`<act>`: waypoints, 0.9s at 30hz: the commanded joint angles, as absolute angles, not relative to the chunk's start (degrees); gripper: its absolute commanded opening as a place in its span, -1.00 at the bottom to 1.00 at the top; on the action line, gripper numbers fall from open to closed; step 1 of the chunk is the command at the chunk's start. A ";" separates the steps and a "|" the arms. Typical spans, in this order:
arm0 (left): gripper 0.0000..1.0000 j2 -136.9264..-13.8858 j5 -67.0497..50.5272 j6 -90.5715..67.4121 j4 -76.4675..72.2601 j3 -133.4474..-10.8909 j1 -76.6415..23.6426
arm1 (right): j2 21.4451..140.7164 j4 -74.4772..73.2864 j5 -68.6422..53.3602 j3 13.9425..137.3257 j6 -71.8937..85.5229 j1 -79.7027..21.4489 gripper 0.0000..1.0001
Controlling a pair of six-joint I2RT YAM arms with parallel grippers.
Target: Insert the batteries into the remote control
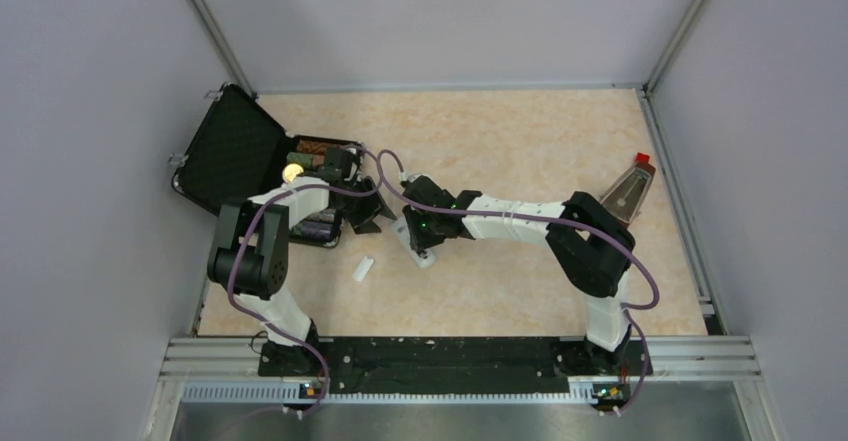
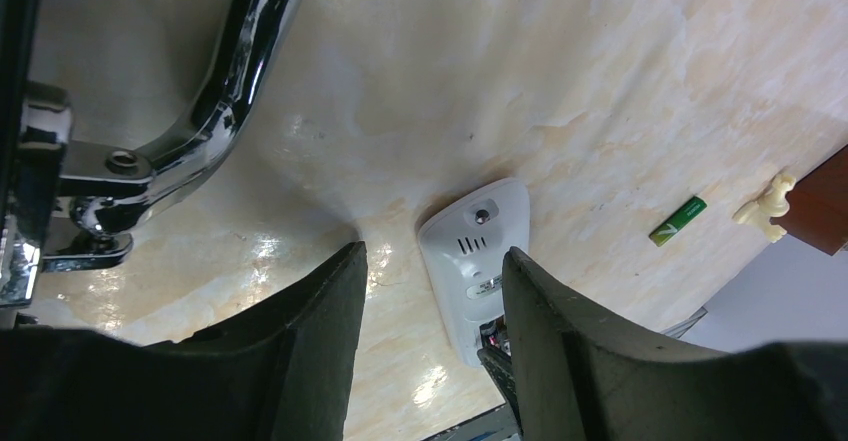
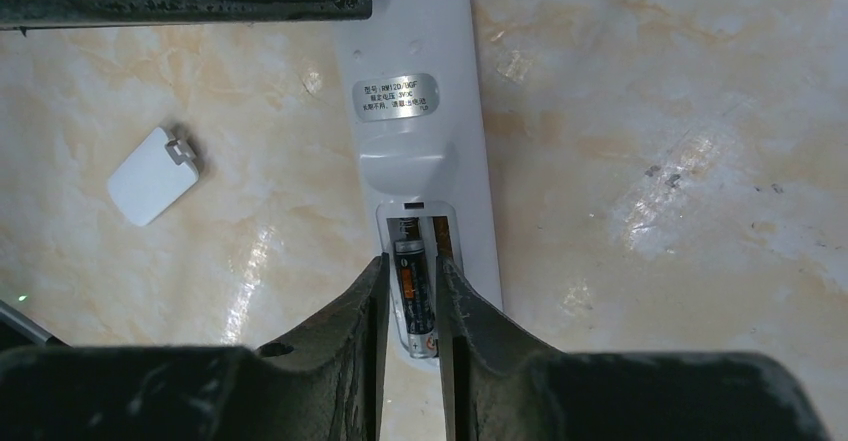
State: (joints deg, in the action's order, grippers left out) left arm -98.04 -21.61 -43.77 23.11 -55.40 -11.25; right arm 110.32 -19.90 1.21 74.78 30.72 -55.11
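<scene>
The remote control (image 3: 415, 131) lies plain white face down on the table, its battery compartment uncovered. A dark battery (image 3: 413, 281) lies in the compartment's left slot. My right gripper (image 3: 411, 261) straddles it, its jaws a little apart with thin gaps on both sides. The green battery (image 2: 677, 220) lies loose on the table beyond the remote control (image 2: 475, 251). My left gripper (image 2: 432, 251) stands open over the remote's far end; its right finger is close to the remote and its left finger stands clear. In the top view both grippers meet at the remote control (image 1: 420, 246).
The loose white cover piece (image 3: 153, 175) lies left of the remote, also in the top view as the cover piece (image 1: 363, 268). An open black case (image 1: 235, 151) sits at the back left, its chrome latch (image 2: 220, 91) near my left gripper. A red-capped object (image 1: 630, 186) stands at the right.
</scene>
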 commanded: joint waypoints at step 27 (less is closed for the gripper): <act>0.14 -99.80 -24.26 -41.49 17.66 -54.58 -12.08 | 100.66 -22.05 0.30 69.30 36.22 -56.28 -0.52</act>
